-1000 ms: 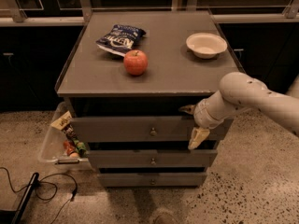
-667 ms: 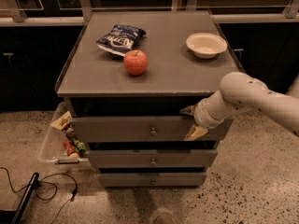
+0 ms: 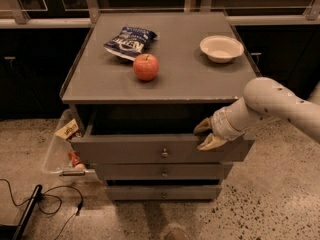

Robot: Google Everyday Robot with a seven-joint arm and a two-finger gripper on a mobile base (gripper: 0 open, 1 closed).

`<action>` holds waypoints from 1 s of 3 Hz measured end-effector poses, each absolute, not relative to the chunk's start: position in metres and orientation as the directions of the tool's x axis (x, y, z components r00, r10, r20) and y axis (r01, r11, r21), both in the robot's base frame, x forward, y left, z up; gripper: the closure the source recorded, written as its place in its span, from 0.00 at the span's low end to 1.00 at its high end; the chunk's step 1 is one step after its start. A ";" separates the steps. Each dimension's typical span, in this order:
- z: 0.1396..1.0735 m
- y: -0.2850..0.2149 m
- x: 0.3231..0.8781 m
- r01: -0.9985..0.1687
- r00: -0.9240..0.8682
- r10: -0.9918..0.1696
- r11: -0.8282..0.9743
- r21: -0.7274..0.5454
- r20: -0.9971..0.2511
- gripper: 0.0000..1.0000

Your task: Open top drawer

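The top drawer (image 3: 125, 151) is the widest grey front, with a small round knob (image 3: 164, 154). It stands pulled partly out of the cabinet, and its dark interior shows behind the front. My gripper (image 3: 206, 135) is at the right end of the drawer front's top edge. One finger (image 3: 202, 126) is inside the drawer and the other is on the outside face, shut on the edge. My white arm (image 3: 270, 106) reaches in from the right.
Two narrower drawers (image 3: 164, 172) (image 3: 162, 193) sit shut below. On the cabinet top (image 3: 200, 79) are an apple (image 3: 146, 67), a chip bag (image 3: 130, 41) and a white bowl (image 3: 221, 48). A clear bin (image 3: 55, 156) of snacks stands at the left. A cable (image 3: 45, 199) lies on the floor.
The fingers have closed onto the drawer front's top edge. The top drawer has slid out toward the camera, showing its interior.
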State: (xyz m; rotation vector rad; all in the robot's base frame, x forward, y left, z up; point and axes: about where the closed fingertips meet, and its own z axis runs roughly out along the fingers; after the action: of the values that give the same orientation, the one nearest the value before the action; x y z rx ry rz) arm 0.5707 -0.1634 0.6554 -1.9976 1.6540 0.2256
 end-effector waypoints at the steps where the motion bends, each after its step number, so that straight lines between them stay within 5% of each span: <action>1: 0.658 -0.163 0.571 -0.951 0.236 -0.862 -0.109 -0.291 -0.450 0.87; 3: 0.658 -0.162 0.571 -0.951 0.235 -0.861 -0.109 -0.288 -0.450 0.45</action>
State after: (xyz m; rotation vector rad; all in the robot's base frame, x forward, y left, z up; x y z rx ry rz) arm 0.5707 -0.1625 0.6575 -1.9985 1.6547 0.2293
